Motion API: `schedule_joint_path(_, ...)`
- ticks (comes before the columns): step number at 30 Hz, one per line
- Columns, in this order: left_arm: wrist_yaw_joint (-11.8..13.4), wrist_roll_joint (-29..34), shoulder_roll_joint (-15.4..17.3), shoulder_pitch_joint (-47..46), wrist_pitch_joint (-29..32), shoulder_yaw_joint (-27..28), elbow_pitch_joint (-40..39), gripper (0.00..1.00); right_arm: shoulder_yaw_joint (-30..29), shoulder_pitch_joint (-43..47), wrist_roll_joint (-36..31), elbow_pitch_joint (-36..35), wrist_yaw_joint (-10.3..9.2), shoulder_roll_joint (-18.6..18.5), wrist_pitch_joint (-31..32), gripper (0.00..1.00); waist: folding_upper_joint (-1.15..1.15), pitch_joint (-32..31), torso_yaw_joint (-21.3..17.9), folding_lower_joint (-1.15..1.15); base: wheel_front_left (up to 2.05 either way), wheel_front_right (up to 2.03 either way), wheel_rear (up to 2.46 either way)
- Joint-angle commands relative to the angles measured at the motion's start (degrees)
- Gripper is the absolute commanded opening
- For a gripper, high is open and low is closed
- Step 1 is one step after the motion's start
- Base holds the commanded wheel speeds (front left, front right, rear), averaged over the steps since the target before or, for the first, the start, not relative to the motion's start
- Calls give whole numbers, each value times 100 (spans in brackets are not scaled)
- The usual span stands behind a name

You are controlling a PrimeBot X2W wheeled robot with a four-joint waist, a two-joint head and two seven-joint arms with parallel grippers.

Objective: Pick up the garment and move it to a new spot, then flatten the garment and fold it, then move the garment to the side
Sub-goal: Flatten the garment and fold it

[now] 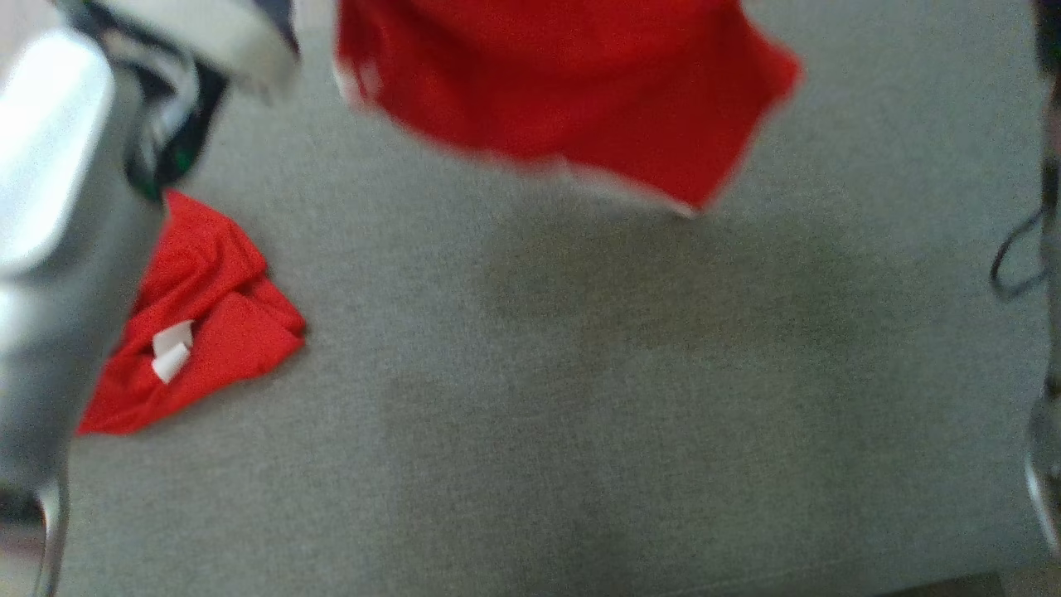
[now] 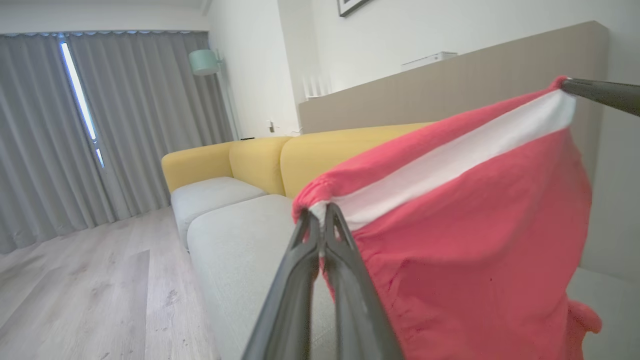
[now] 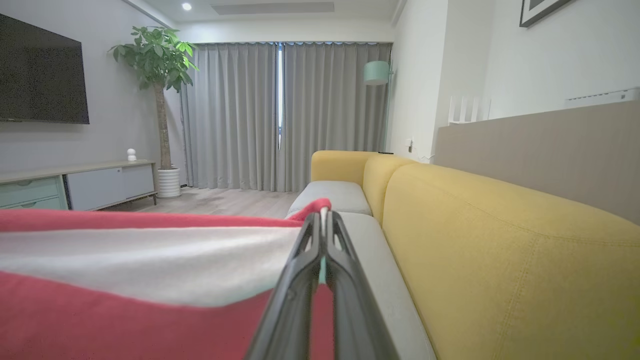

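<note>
1. The left gripper [image 2: 317, 214] was pinched shut on one end of the white band [image 2: 450, 160] of the red garment [image 2: 475, 240].
2. The right gripper [image 3: 322, 219] was clamped tight on the band's other end. In the left wrist view its dark fingertip met the cloth at the upper right.
3. The garment hung in the air between the two grippers, with the band stretched along its top and the body drooping below.
4. In the head view the garment was blurred at the top, above the grey sofa seat [image 1: 580, 398], and a shadow lay on the cushion beneath it.
5. A second, crumpled red cloth [image 1: 199, 323] with a white tag [image 1: 171, 350] lay on the seat at the left, beside the pale left forearm [image 1: 50, 249].
6. Yellow backrests [image 3: 500, 260] ran along the seat, with grey curtains [image 3: 240, 115] and a potted plant [image 3: 157, 55] beyond.
</note>
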Motion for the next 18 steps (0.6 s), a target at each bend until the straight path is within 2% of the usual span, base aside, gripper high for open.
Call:
schedule_joint_path(1,-39,46,117,-559,-139,296,142,0,54,-413,-99,134,42,37,-258,0,0,405,-52,-3,0,0,0)
schedule_joint_path(6,-133,229,-155,-1655,-903,125,1071,0,-98,-1273,-433,1203,42,178,-1233,0,0,741,-111,-3,0,0,0)
schedule_joint_path(10,-150,159,-338,-1836,-1391,13,1570,0,-155,-1339,-535,1744,42,260,-1651,0,0,820,-114,-3,0,0,0)
schedule_joint_path(13,-156,-15,-485,-1666,-1625,-265,1909,0,59,-1139,-576,2251,42,263,-1805,0,0,833,-83,-3,0,0,0)
schedule_joint_path(14,-157,-150,-550,-1408,-1718,-522,2024,0,231,-912,-528,2561,42,206,-1832,0,0,805,-35,-3,0,0,0)
schedule_joint_path(18,-158,-472,-577,-682,-1804,-1125,2054,0,830,-341,-351,3058,42,25,-1657,0,0,676,42,-3,0,0,0)
